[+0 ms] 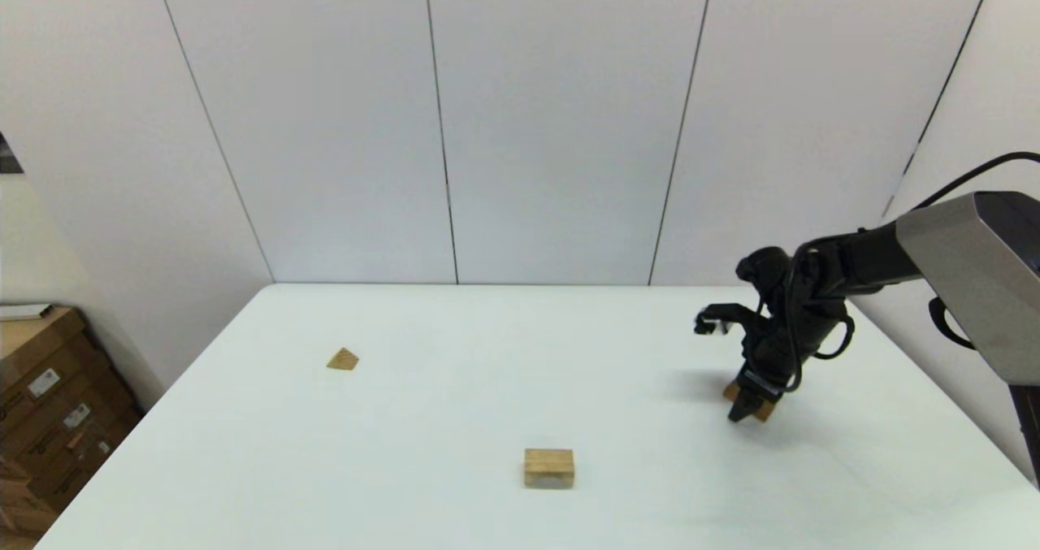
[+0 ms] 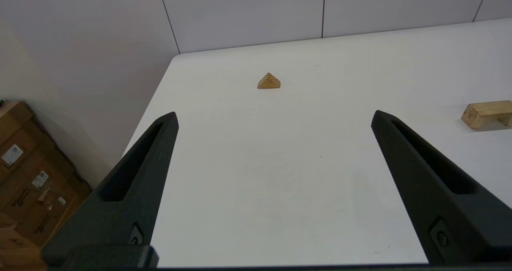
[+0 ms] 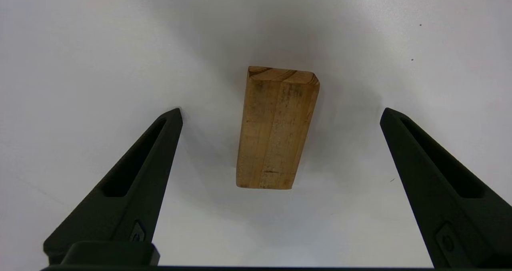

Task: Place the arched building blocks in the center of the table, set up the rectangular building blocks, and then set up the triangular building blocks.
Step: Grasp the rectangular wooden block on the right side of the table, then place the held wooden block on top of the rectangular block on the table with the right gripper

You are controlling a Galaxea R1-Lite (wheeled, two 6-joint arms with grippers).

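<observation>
The arched block [image 1: 549, 466] [image 2: 486, 114] stands near the middle front of the white table [image 1: 455, 387], its cut-out facing down. Far to the left lies the small triangular wedge [image 1: 343, 359] [image 2: 269, 81]. At the right side, the flat rectangular bar [image 3: 276, 127] [image 1: 761, 409] lies on the table. My right gripper [image 1: 749, 408] [image 3: 280, 115] hovers just above it, pointing down, open, with a finger on each side of the bar and clear gaps between. My left gripper [image 2: 274, 117] is open and empty, out of the head view, high over the table's left part.
Cardboard boxes [image 1: 41, 404] [image 2: 28, 183] are stacked on the floor beyond the table's left edge. A white panelled wall [image 1: 487, 119] runs behind the far edge. The right arm [image 1: 934, 257] reaches in from the right.
</observation>
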